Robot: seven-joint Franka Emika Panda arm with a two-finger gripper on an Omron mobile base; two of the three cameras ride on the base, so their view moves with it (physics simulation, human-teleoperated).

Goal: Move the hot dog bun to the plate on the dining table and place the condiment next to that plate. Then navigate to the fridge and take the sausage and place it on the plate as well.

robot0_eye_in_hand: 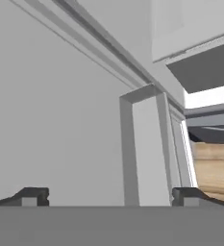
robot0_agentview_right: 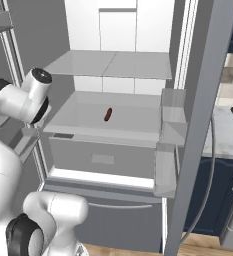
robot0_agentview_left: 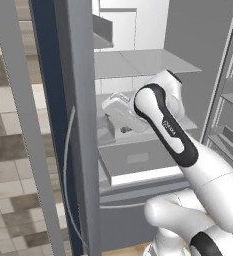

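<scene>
Now at the fridge (robot0_agentview_right: 138, 75), door open; sausage (robot0_agentview_right: 108, 114) lies untouched on middle shelf, gripper (robot0_eye_in_hand: 108, 196) spread wide, empty; grasp and plate delivery remain

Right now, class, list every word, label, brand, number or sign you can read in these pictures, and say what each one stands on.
White robot arm's dark forearm joint: a small pale marking, the brand name FRANKA.
Grey drawer front under the tall grey metal fridge's white shelf: a plain pale patch, no lettering legible.
Thin dark red-brown sausage: no text.
Nothing else bears readable writing.
</scene>
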